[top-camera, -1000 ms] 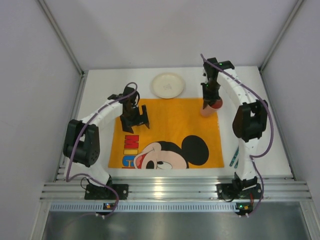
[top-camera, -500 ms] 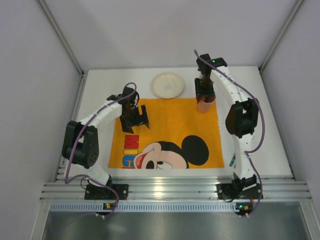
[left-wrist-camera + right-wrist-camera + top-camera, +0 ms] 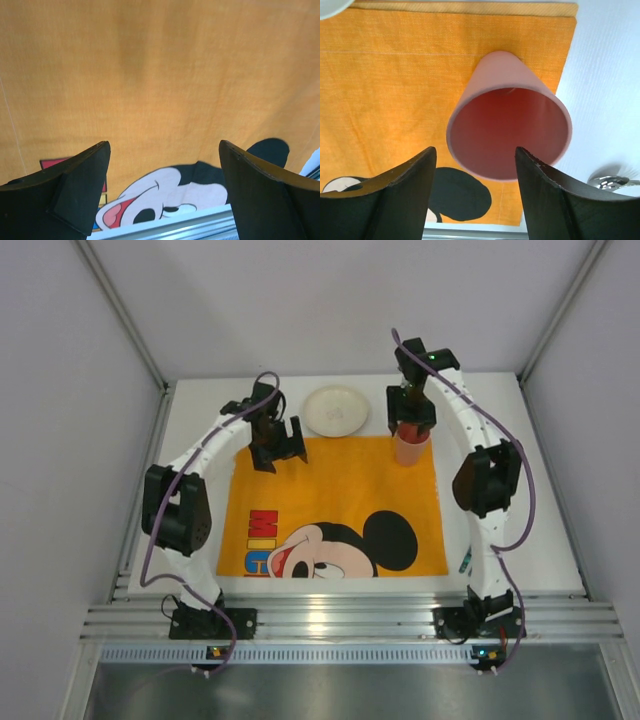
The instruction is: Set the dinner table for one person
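The dinner table (image 3: 560, 540) is closed in by pale walls on its left, far and right sides, with metal rails along the lower edge of the overhead view. An orange placemat (image 3: 340, 490) covers its centre. Bare white table is left as a narrow strip on the left, a wider one on the right, and a band along the top. A white plate (image 3: 336, 411) sits in that top band, just beside the placemat's upper edge. A pink cup (image 3: 409, 448) stands upright on the placemat's upper right corner, close to the cloth's right edge. The left gripper (image 3: 277, 450) hangs over the placemat's upper left corner, close to the plate. Its jaws are spread wide with only orange cloth between them in the wrist view (image 3: 164, 145). The right gripper (image 3: 410, 428) is directly over the cup. In the wrist view (image 3: 475, 150) its jaws stand apart, one to the left of the cup (image 3: 510, 125) and one overlapping its rim. They do not grip it. Bare table lies right of the cup, with a shiny metal utensil (image 3: 610, 181) resting on it.
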Controlling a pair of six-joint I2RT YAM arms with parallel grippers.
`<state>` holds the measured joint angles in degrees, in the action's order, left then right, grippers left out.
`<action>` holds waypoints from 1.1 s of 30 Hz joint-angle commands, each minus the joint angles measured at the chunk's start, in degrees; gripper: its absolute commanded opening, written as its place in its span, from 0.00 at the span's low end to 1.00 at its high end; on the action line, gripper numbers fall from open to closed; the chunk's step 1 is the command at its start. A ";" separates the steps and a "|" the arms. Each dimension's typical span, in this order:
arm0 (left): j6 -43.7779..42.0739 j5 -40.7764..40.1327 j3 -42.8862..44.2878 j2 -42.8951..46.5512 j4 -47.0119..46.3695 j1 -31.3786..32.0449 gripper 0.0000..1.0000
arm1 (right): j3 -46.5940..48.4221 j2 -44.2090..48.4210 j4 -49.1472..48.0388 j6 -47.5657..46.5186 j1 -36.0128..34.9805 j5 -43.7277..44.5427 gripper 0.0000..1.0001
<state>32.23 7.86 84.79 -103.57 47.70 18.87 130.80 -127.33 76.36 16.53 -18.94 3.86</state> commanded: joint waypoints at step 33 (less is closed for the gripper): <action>14.79 6.29 33.59 -38.72 -29.86 -4.11 0.72 | -46.86 56.40 -7.71 -0.36 5.58 10.03 0.73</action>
<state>44.71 12.60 116.62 -140.00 20.10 14.76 85.03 -72.18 70.89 16.16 -14.04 13.02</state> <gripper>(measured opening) 0.764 0.728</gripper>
